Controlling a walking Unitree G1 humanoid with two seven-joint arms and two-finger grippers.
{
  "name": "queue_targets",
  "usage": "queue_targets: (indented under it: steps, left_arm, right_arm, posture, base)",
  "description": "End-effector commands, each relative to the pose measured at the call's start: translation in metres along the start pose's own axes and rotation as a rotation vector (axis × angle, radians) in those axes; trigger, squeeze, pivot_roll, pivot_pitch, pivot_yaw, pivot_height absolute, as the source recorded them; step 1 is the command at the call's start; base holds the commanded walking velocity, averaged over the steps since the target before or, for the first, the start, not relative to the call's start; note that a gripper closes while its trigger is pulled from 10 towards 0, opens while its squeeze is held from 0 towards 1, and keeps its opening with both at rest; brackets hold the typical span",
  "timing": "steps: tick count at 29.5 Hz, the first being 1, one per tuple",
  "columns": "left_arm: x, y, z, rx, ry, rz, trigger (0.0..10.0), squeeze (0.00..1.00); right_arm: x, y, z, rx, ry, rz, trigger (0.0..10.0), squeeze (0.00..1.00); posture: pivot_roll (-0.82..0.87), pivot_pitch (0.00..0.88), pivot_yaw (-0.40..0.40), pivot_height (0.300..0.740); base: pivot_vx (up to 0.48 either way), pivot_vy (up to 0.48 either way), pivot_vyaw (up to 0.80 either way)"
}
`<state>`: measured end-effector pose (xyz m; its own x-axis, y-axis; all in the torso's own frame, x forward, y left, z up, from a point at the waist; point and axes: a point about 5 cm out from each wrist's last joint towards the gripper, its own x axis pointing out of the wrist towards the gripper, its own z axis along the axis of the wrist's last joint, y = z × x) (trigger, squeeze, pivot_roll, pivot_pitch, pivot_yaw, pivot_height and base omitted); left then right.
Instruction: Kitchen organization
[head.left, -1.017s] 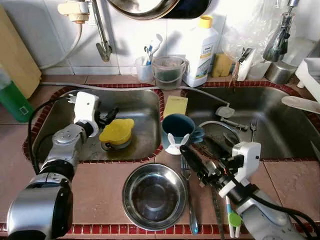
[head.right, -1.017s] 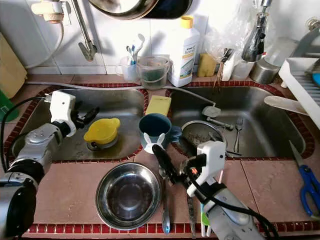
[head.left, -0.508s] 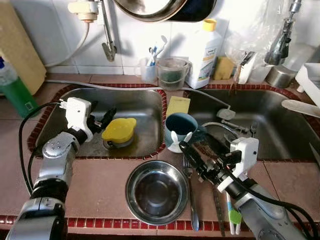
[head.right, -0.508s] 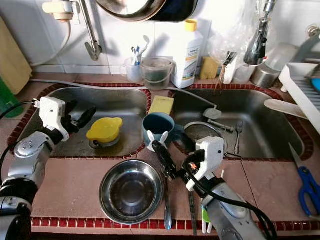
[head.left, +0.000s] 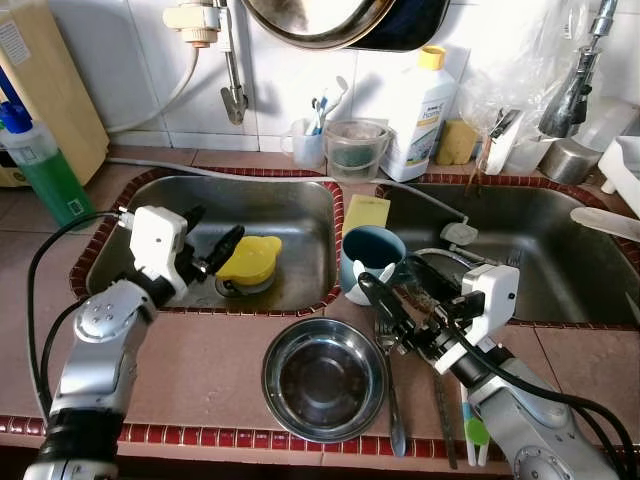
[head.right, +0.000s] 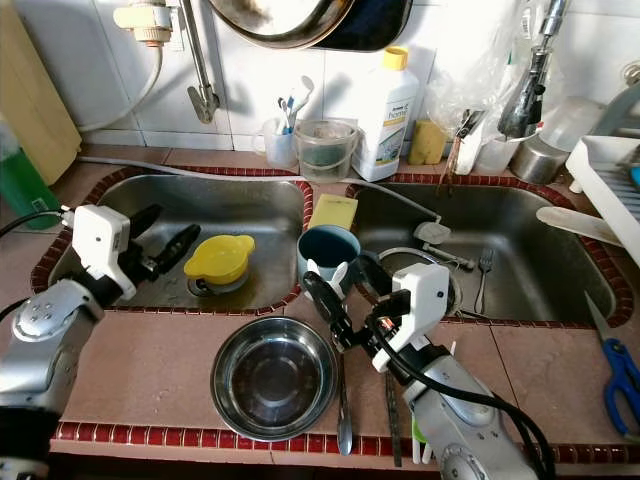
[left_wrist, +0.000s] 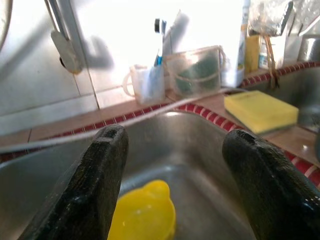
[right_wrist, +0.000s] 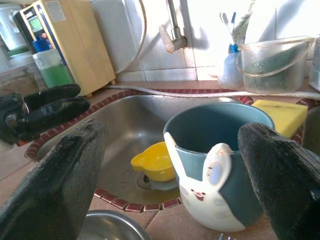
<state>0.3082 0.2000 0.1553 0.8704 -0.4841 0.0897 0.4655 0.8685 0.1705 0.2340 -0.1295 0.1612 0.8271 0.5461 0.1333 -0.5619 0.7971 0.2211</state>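
Shifted since a second ago: left gripper (head.left: 222, 250) has drawn back from the yellow plastic lid (head.left: 249, 260) in the left steel sink basin (head.left: 300, 205), fingers spread.

Right eye view: right gripper (head.right: 335, 300), fingers spread, just short of the blue rabbit-faced mug (head.right: 330, 255); round steel bowl (head.right: 274, 376) and spoon (head.right: 343, 400) on the tiled counter (head.right: 150, 350) beside it.

Right wrist view: mug stands between the fingers (right_wrist: 55, 170), likely lined up for grasping; yellow sponge (right_wrist: 280, 114) behind.

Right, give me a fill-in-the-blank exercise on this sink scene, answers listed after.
1. The yellow bowl lies in the ____ sink basin.
2. The right gripper hovers open just in front of the blue ____, which has a bunny face.
3. On the divider between the basins lies a yellow ____.
4. The steel bowl stands on the ____.

Missing words: left; mug; sponge; counter
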Motion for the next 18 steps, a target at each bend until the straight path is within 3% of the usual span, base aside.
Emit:
queue_targets:
  steps: [1,12,16,18]
  left_arm:
    - [-0.001,-0.002,0.005,0.017,0.005,-0.019,10.0,0.0]
    - [-0.002,-0.01,0.009,0.026,0.047,-0.062,10.0,0.0]
    - [-0.008,-0.011,0.003,-0.048,0.105,-0.06,10.0,0.0]
    - [-0.008,-0.015,0.005,-0.016,0.097,-0.089,10.0,0.0]
  right_arm:
    - [-0.001,-0.003,0.003,-0.013,-0.012,-0.007,10.0,0.0]
    - [-0.002,-0.005,0.002,-0.015,-0.013,-0.017,10.0,0.0]
    - [-0.004,-0.006,0.001,-0.024,-0.009,-0.03,10.0,0.0]
    - [-0.004,-0.006,0.001,-0.026,-0.01,-0.037,10.0,0.0]
  posture:
    - [-0.07,0.04,0.015,0.74]
    - [-0.07,0.04,0.023,0.74]
    - [-0.08,0.042,0.026,0.74]
    - [-0.07,0.042,0.024,0.74]
  base:
    - [0.0,0.0,0.0]
    - [0.0,0.0,0.0]
    - [0.0,0.0,0.0]
    - [0.0,0.0,0.0]
